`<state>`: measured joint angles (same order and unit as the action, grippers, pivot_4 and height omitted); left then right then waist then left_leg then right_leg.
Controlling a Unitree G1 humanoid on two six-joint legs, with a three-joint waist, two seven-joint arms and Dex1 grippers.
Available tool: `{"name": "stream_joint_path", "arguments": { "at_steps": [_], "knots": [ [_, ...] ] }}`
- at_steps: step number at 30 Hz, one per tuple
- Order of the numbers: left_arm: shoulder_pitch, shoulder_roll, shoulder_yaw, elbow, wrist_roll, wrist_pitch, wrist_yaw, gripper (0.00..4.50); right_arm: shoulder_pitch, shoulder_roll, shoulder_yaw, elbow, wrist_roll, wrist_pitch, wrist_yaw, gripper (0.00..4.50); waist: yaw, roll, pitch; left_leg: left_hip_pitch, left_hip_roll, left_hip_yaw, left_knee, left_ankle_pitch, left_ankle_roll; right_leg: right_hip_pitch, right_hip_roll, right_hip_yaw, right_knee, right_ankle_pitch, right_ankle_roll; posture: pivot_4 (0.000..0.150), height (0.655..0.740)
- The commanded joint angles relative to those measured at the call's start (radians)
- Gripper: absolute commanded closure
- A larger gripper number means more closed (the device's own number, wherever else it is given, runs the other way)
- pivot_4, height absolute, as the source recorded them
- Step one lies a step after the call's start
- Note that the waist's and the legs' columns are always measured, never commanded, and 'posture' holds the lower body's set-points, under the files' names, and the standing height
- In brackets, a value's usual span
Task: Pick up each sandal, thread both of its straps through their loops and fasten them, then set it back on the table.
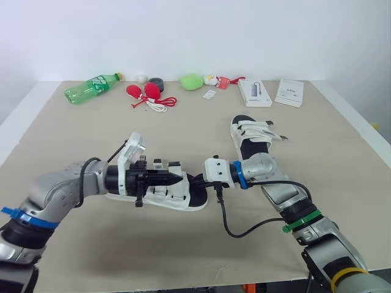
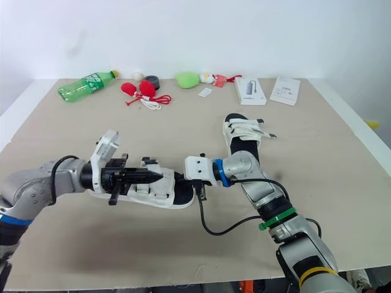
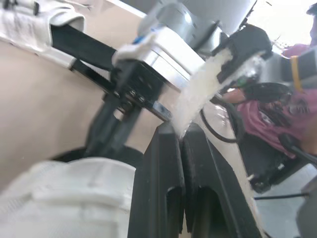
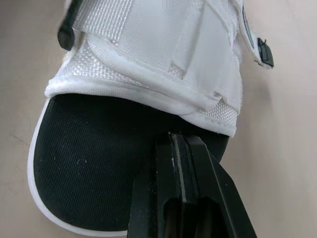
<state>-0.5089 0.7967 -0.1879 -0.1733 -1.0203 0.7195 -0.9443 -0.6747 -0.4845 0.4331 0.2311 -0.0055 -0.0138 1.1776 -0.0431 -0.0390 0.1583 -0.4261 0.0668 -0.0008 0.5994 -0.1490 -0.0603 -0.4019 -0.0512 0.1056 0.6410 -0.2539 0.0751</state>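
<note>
**A:** Where does it stand?

**B:** The near sandal [image 1: 174, 196] lies flat on the surface [image 1: 73, 152], between the two arms. The far sandal [image 1: 252, 139] sits well apart behind the right forearm, and nothing is touching it.

**A:** And the end effectors?

**B:** The right end effector [image 4: 181, 140] has its fingers pressed together, with the tip down on the black footbed [image 4: 99, 148] at the sandal's open end. The left end effector [image 3: 179, 130] is also closed to a narrow point over the white straps [image 4: 163, 44]. I see a white strap pinched between its fingers.

**A:** So what's the step?

**B:** I'd say it's working the straps, with the right arm acting as a hold-down. (I can't tell from these views whether either strap is already through its loop.)

**A:** How should it be done well?

**B:** The right tip should bear straight down on the footbed, because a sideways push would likely slide the sandal across the surface. The left fingers already hold a strap near its end, so they should stay closed on it. The pull should run along the strap's length toward its loop, against the right arm's hold. The strap should be pressed flat only once it lies square.

**A:** What's the risk?

**B:** The two tips are close together, so the left arm should approach low and slow.
</note>
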Motion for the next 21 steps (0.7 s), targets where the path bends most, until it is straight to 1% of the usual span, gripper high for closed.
{"name": "stream_joint_path", "arguments": {
  "at_steps": [1,9,15,21],
  "knots": [
    [-0.052,-0.026,0.047,0.024,0.076,-0.036,-0.028,4.46,0.045,-0.035,0.048,0.091,-0.086,0.036,0.003,4.5,0.0,0.0,0.0,0.0,0.0,0.0,0.0,0.0,0.0,0.0,0.0,0.0,0.0,0.0,0.0,0.15,0.74],
    [-0.066,-0.069,0.043,0.096,0.233,-0.056,-0.095,4.46,0.052,-0.039,0.043,0.079,-0.084,0.044,-0.004,4.5,0.0,0.0,0.0,0.0,0.0,-0.001,0.0,0.001,-0.001,0.0,0.0,0.0,0.0,0.0,0.0,0.15,0.74],
    [-0.065,-0.134,0.031,0.13,0.34,-0.11,-0.094,4.46,0.065,-0.041,0.039,0.06,-0.08,0.056,-0.006,4.5,0.001,0.0,0.0,0.0,-0.001,-0.002,0.001,0.001,-0.001,0.001,0.0,0.0,0.0,0.0,0.0,0.15,0.74],
    [-0.063,-0.163,0.019,0.161,0.42,-0.148,-0.135,4.46,0.058,-0.039,0.04,0.063,-0.08,0.057,-0.003,4.5,0.001,0.0,0.0,0.0,-0.001,-0.003,0.001,0.001,-0.001,0.002,0.0,0.0,0.0,0.001,0.0,0.15,0.74]
  ]
}}
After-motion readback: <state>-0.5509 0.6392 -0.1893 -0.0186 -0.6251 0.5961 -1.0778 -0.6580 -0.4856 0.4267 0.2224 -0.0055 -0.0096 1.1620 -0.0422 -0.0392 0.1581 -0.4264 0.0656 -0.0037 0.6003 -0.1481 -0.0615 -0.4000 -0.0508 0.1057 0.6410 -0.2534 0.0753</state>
